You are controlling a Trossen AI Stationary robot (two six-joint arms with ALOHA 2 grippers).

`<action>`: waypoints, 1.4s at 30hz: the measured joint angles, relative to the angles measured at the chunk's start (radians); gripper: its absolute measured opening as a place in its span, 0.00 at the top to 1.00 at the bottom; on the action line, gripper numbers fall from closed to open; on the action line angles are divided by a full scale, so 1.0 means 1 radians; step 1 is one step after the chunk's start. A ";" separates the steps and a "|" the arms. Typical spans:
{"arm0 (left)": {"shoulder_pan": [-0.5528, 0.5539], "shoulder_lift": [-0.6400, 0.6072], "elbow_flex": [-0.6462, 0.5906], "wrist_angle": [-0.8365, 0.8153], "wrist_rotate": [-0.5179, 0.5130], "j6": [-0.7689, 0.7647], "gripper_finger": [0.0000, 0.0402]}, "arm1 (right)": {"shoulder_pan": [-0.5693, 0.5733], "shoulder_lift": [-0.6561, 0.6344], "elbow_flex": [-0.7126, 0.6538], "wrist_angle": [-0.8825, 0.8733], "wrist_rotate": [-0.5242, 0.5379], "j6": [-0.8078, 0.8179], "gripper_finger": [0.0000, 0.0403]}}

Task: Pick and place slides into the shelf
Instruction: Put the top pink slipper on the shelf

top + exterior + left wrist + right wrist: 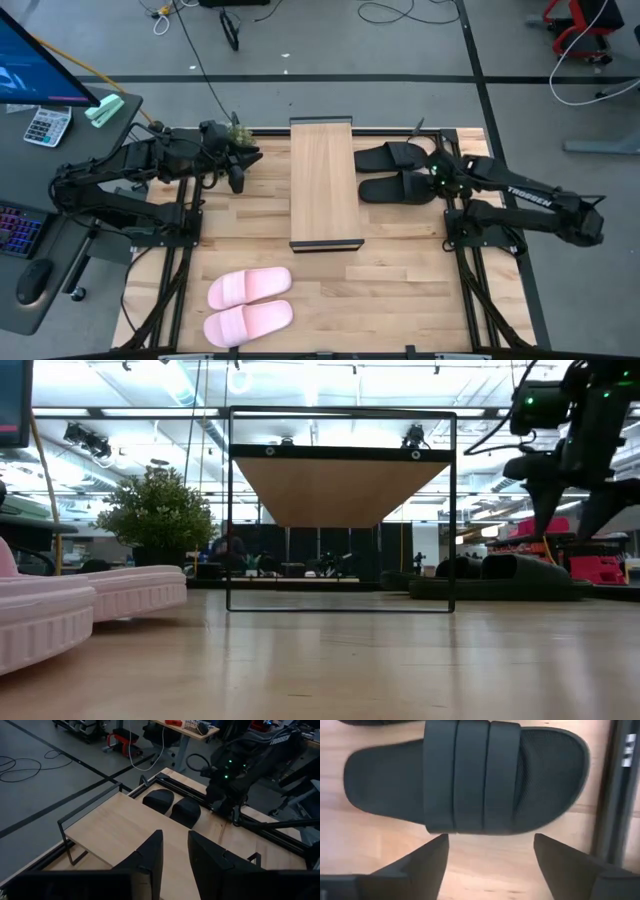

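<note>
**Right arm lining up on black slide**

Right gripper [438, 178], fingers wide apart and holding nothing, hovers over the black slides [395, 172], right of centre beside the shelf [323, 180]. Suggest descending square, straddling the strap. Pink slides [248, 304] lie lower left. Left gripper [236, 170], slightly parted, empty, waits upper left.

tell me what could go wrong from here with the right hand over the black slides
The open right hand hovers over one black slide, not yet down astride its strap, so closing too high may pinch only the top of the strap and let it slip. The second black slide lies close alongside and could get nudged. The table's frame rail runs right next to the slide, so a finger might strike it coming down.
</note>
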 joint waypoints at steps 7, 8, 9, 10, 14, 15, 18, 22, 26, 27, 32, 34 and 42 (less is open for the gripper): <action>0.000 0.000 0.000 0.001 0.000 0.000 0.76 | -0.142 0.001 -0.026 0.067 -0.055 -0.139 0.20; 0.000 0.000 0.000 0.000 0.000 0.000 0.76 | -0.163 0.001 -0.026 0.072 -0.056 -0.159 0.20; 0.000 0.000 0.000 0.000 0.000 0.000 0.76 | -0.182 0.001 -0.026 0.078 -0.059 -0.177 0.20; 0.000 0.000 0.000 0.001 0.000 0.000 0.76 | -0.201 0.001 -0.026 0.080 -0.065 -0.190 0.20; 0.000 0.000 0.000 0.001 0.000 0.000 0.77 | -0.265 0.001 -0.026 0.113 -0.109 -0.242 0.21; 0.000 0.000 0.000 0.001 0.000 0.000 0.78 | -0.279 0.002 -0.026 0.116 -0.113 -0.253 0.22; 0.000 0.000 0.000 0.001 0.000 0.000 0.78 | -0.312 0.014 -0.026 0.125 -0.127 -0.277 0.22; 0.000 0.000 0.000 -0.012 0.003 0.000 0.77 | -0.331 0.042 -0.026 0.125 -0.175 -0.319 0.22; 0.000 0.000 0.000 -0.080 0.061 -0.024 0.76 | -0.333 0.066 -0.026 0.129 -0.182 -0.350 0.22; 0.000 0.000 0.000 -0.095 0.069 -0.032 0.77 | -0.333 0.071 -0.026 0.133 -0.182 -0.355 0.22; 0.000 0.000 0.000 -0.191 0.166 -0.144 0.78 | -0.333 0.080 -0.026 0.152 -0.184 -0.359 0.23; -0.001 0.000 0.000 -0.256 0.246 -0.253 0.78 | -0.333 0.080 -0.026 0.153 -0.184 -0.363 0.23; -0.174 -0.001 -0.096 -0.329 0.379 -0.703 0.76 | -0.333 0.079 -0.026 0.153 -0.184 -0.371 0.23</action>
